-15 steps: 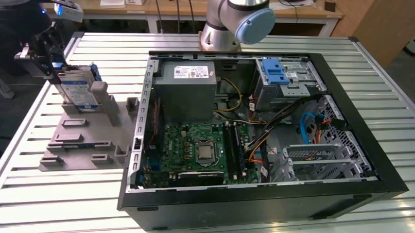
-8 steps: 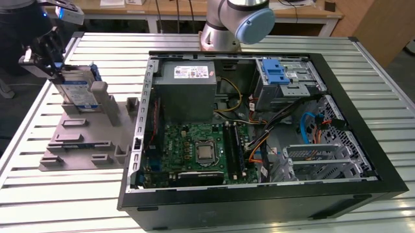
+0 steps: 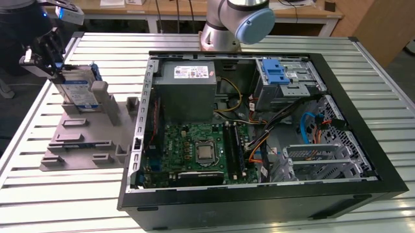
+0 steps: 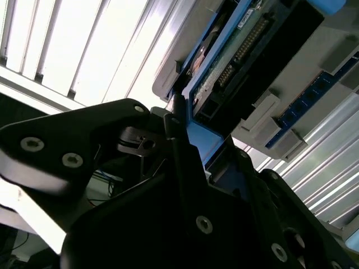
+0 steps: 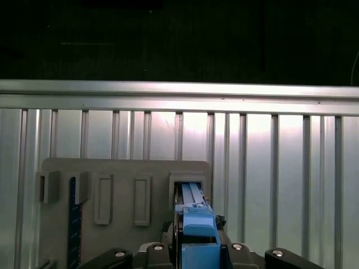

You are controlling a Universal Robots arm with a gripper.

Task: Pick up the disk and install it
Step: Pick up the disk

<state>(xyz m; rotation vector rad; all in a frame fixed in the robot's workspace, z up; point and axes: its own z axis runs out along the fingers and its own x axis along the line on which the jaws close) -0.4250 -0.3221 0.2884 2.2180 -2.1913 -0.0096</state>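
Slatted aluminium bench (image 3: 363, 63), with an open computer case (image 3: 259, 206) lying on its side, board and cabling exposed. Just beside the case, on the exterior view's left, sits a grey holder (image 3: 84, 141) with several slots. The disk (image 3: 77, 90) stands upright in one of those slots, label facing out and blue rail along its edge, well apart from the case's drive cages (image 3: 318, 158). The pincer (image 3: 52, 68) is at the disk's edge on the side away from the case. It is narrow and looks closed on the blue rail; in the second wrist view the dark fingers (image 4: 175, 126) touch the rail on both sides. In the first wrist view the disk's far end sits down inside the holder slot, so it is not lifted. Judged step: pick-up, with the grasp made, extraction not yet done and install not begun. A lift from here calls for a straight pull along the slot so the rails do not bind. Which cage takes the disk cannot be told.
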